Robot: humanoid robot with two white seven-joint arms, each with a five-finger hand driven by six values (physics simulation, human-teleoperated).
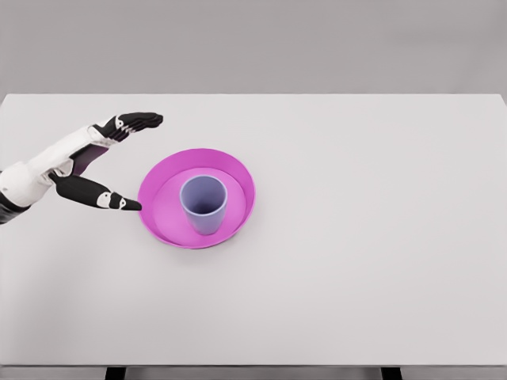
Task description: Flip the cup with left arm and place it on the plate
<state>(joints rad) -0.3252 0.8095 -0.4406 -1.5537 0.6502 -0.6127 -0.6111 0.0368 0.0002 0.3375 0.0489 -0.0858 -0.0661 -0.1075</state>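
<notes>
A lavender-blue cup stands upright, its open mouth facing up, so that the darker inside wall and bottom can be seen from above. It sits inside a bright magenta plate, a little right of the plate's middle and toward its near side. The cup is plain, with no handle, and tapers slightly toward its base. No print, logo or lettering can be made out on the cup or the plate.

The plate is round with a raised rim and a paler pink floor. It lies flat on a white worktop, left of the worktop's centre.

The left hand hovers just to the left of the plate, clear of the cup. Its white forearm enters from the left edge of the picture. The black fingers stretch out straight and together, pointing right, above and behind the plate's left rim. The black thumb reaches out separately lower down, its tip just beside the plate's left rim; whether it touches cannot be told. Fingers and thumb are spread wide apart, and the hand holds nothing.

Small white marks show on the finger joints, too small to read.

Behind the worktop is a plain grey wall.
</notes>
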